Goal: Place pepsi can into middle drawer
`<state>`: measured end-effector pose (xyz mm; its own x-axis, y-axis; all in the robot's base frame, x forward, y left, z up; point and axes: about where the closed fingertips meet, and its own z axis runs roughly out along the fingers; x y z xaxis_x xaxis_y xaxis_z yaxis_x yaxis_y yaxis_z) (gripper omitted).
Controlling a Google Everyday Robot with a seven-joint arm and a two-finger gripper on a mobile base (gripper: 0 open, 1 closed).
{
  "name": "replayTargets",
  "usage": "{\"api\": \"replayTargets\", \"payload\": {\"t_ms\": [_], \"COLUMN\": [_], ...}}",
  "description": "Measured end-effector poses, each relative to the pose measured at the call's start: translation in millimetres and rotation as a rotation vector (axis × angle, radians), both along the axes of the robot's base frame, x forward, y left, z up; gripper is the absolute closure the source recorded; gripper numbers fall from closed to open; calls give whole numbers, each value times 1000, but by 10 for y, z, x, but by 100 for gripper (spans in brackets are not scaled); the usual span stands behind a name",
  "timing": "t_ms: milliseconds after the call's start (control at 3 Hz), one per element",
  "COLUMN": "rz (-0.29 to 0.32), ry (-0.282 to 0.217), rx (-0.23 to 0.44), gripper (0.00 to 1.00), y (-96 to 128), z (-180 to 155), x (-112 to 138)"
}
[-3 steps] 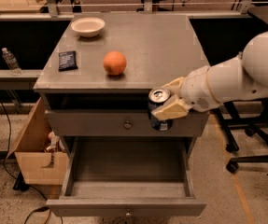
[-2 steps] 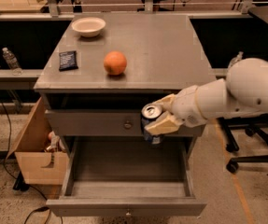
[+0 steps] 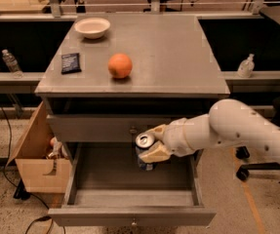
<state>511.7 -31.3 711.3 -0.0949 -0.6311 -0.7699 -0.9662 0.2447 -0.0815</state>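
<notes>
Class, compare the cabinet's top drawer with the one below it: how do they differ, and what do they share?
The top drawer is shut, showing only its front panel; the middle drawer is pulled out, showing floor and side walls. Only the middle drawer has the claw, shut on the pepsi can, hanging over its tray. Both are grey with a small round knob.

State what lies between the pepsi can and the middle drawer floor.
Nothing: camera view shows the gripper holding the pepsi can over the middle drawer's bare floor.
</notes>
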Motion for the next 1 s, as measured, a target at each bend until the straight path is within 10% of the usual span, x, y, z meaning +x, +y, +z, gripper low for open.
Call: {"api": "replayTargets", "payload": {"t_ms": [333,1000], "rz": [-50,-42], "ry": [34,40], "rx": [49,80], "gripper": [100,100], "y": [169,242], "z": [-605,-747], "x": [85,120]}}
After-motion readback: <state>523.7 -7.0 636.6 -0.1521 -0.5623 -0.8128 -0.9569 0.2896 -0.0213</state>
